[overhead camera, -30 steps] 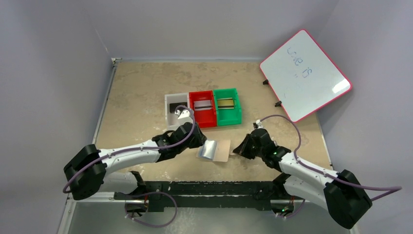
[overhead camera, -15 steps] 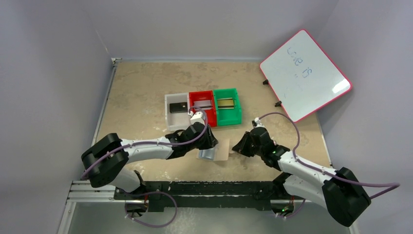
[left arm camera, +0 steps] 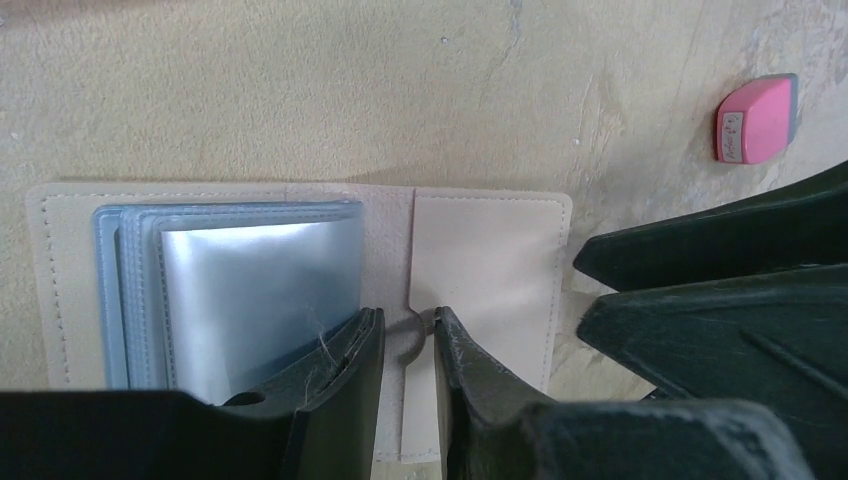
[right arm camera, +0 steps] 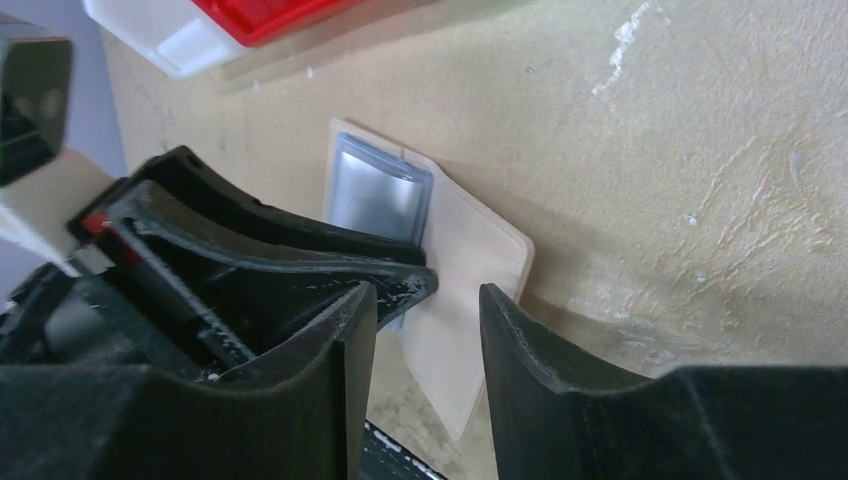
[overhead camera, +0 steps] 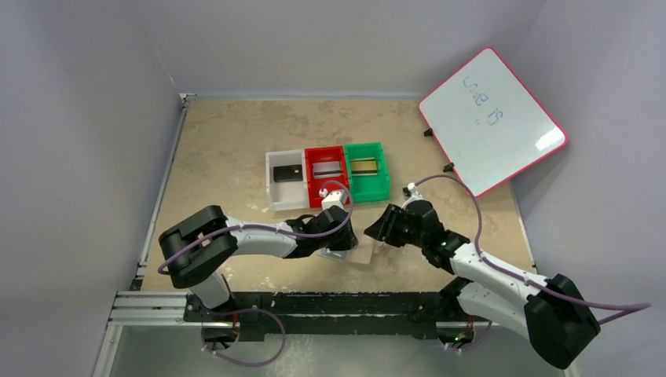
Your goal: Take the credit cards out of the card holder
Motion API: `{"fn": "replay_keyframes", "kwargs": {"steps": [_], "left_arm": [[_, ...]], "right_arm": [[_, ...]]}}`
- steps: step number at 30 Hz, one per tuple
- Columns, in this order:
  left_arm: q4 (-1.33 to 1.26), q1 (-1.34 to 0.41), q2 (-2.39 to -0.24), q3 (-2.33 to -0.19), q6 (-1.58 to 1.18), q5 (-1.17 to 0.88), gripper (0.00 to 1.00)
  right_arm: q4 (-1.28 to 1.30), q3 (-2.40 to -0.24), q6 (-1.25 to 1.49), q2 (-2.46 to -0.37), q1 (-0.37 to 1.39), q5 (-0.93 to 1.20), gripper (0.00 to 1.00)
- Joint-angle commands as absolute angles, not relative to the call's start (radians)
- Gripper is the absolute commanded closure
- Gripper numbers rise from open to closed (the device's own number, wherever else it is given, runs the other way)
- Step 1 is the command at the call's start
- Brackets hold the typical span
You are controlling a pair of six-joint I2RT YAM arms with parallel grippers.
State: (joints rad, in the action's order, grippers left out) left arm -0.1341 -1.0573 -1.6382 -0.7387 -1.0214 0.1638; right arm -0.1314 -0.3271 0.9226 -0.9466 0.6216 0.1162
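Observation:
The card holder [left arm camera: 480,260] lies open and flat on the table, tan-beige with grey-blue pockets [left arm camera: 130,290] whose front face is silvery. My left gripper [left arm camera: 408,318] presses down on its middle, jaws a narrow gap apart with the little snap tab [left arm camera: 415,335] between them. From above, the left gripper [overhead camera: 339,238] covers most of the holder [overhead camera: 360,255]. My right gripper [right arm camera: 425,295] is open beside the holder's right edge [right arm camera: 480,260], holding nothing. Credit cards lie in the bins: a black card [overhead camera: 287,173], a silvery card [overhead camera: 326,169] and a gold card [overhead camera: 364,166].
A white bin [overhead camera: 275,194], a red bin [overhead camera: 334,192] and a green bin [overhead camera: 369,188] stand in a row just behind the holder. A pink-framed whiteboard [overhead camera: 491,122] leans at the back right. A small pink-red block [left arm camera: 757,118] lies right of the holder.
My left arm has swung right and come down on the holder, flattening its raised flap. My right gripper has opened and edged left towards the holder.

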Motion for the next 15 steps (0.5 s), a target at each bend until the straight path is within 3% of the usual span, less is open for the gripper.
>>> {"fn": "replay_keyframes", "kwargs": {"steps": [1, 15], "left_arm": [[-0.138, -1.063, -1.623, -0.741, -1.036, 0.201, 0.76], [-0.106, -1.064, -1.553, -0.714, -1.031, 0.232, 0.76]], "right_arm": [[-0.165, -0.369, 0.918, -1.012, 0.623, 0.125, 0.55], [-0.098, -0.432, 0.859, -1.143, 0.624, -0.006, 0.5]]}}
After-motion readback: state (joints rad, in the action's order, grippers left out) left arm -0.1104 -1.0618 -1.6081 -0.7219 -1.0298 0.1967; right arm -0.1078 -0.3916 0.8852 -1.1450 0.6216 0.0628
